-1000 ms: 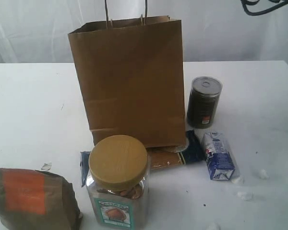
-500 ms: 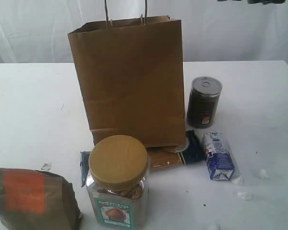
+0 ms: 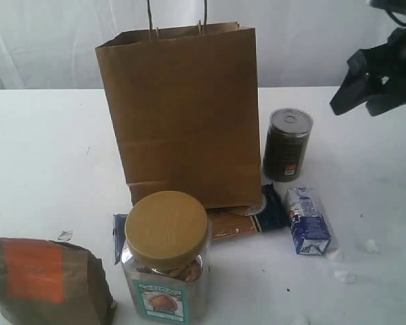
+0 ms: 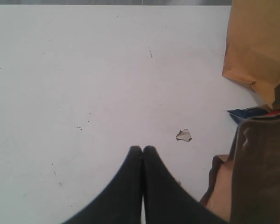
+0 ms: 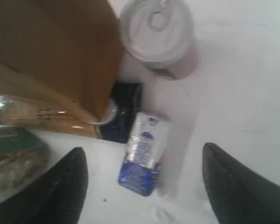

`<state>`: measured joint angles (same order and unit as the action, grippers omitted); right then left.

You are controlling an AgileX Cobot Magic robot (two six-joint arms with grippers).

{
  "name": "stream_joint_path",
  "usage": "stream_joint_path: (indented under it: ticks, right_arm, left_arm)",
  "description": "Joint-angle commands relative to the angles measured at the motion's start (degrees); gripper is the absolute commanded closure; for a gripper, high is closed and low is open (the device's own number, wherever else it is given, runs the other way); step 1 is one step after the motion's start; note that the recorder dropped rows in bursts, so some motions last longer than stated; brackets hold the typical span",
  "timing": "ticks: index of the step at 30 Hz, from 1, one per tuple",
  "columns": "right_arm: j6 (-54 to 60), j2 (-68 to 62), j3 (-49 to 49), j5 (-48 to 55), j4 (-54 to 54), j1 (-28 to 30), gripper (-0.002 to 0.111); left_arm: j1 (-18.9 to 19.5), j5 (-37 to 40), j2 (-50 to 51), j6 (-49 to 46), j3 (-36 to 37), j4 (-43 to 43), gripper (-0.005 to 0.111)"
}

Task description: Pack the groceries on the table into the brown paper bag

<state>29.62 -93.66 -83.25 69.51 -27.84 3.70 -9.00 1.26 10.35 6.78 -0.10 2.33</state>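
1. Here's the brown paper bag (image 3: 183,115), upright at the back of the table (image 3: 47,149), handles up. The exterior view faces its front, so what's inside cannot be told
2. Right of the bag in that view, just beside it but not touching, the dark can (image 3: 287,145) stands upright with its pull-tab lid sealed
3. Flat against the foot of the bag lies the blue-ended spaghetti packet (image 3: 238,222), pasta showing through its clear middle (whether the bag's edge sits on it, I can't say)
4. Front-right of the bag, the small blue-white carton (image 3: 307,220) lies on its side beside the packet's blue end, with white crumbs (image 3: 345,275) scattered farther out
5. Straight in front of the bag, the clear jar (image 3: 166,271) stands upright with its tan lid (image 3: 167,228) on. Brown pieces show through the wall above a green label, and the jar hides part of the packet
6. Front-left of the bag and well apart from it sits the brown pouch (image 3: 44,281) with its orange label, contents hidden
7. Right gripper (image 5: 143,149): fingers spread wide with nothing between them, hovering high to the right of the bag, above the carton and can
8. Left gripper (image 4: 143,150): fingertips pressed together and empty, over bare table left of the bag, with the pouch close by
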Motion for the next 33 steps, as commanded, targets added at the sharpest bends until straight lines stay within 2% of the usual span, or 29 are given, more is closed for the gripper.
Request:
stream_joint_path:
  ticks: [1,5,9,12,18,24,30,33]
  right_arm:
    - [3.0,-0.1,7.4,0.4,-5.3,-0.4,0.043]
    - [3.2,-0.1,15.6,0.4,-6.2,-2.6,0.052]
    - [9.1,-0.1,22.1,-0.5,-11.2,-6.9,0.072]
    - [16.5,-0.7,25.4,-5.7,-15.4,-11.2,0.086]
    - [26.3,-4.6,27.8,-18.2,-22.7,-16.7,0.104]
    - [33.6,-8.6,28.0,-26.6,-34.1,-17.4,0.108]
    - [44.4,-12.0,28.0,-27.9,-46.4,-17.4,0.108]
    - [45.9,-13.3,28.0,-28.6,-48.5,-17.4,0.108]
  left_arm:
    - [-0.4,0.1,-0.3,0.3,0.1,0.6,0.107]
    - [-0.4,0.1,-0.3,0.3,0.1,0.6,0.107]
    - [-0.4,0.1,-0.3,0.3,0.1,0.6,0.107]
    - [-0.4,0.1,-0.3,0.3,0.1,0.6,0.107]
    - [-0.4,0.1,-0.3,0.3,0.1,0.6,0.107]
    - [-0.4,0.1,-0.3,0.3,0.1,0.6,0.107]
    - [-0.4,0.1,-0.3,0.3,0.1,0.6,0.107]
    - [-0.4,0.1,-0.3,0.3,0.1,0.6,0.107]
